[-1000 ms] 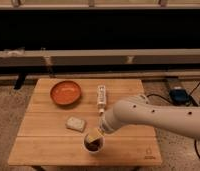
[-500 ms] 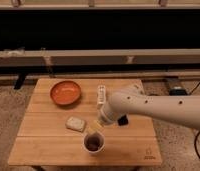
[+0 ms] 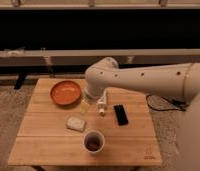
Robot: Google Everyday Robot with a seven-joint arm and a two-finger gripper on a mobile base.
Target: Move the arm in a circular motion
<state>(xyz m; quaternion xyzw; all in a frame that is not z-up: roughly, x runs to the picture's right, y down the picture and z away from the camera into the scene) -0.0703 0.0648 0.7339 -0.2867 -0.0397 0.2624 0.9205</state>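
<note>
the arm (image 3: pixel 143 77) comes in from the right of the view and lies nearly level across the back of the table (image 3: pixel 48 145). its long axis runs right to left, then bends down at the rounded joint. there is only this one arm, so the whole sweep is its job.

the gripper (image 3: pixel 85 106) is the small tan tip hanging below that bend, over the back-middle of the table. i cannot tell whether it is open or closed, and i see nothing held in it.

what the circle turns on is what sits around that tip. the bowl (image 3: pixel 65 93) is just beside it toward the left of the view, and the bottle (image 3: pixel 101 106) is just beside it on the other side. so the tip hangs between the two. the block (image 3: pixel 76 123) is near, toward the front edge. the cup (image 3: pixel 93 141) is farther that way, and the phone (image 3: pixel 121 114) lies beyond the bottle.

i cannot read how high the tip is above them. i judge the circle has to stay above these things, because a low sweep would hit the bowl or the bottle first.
</note>
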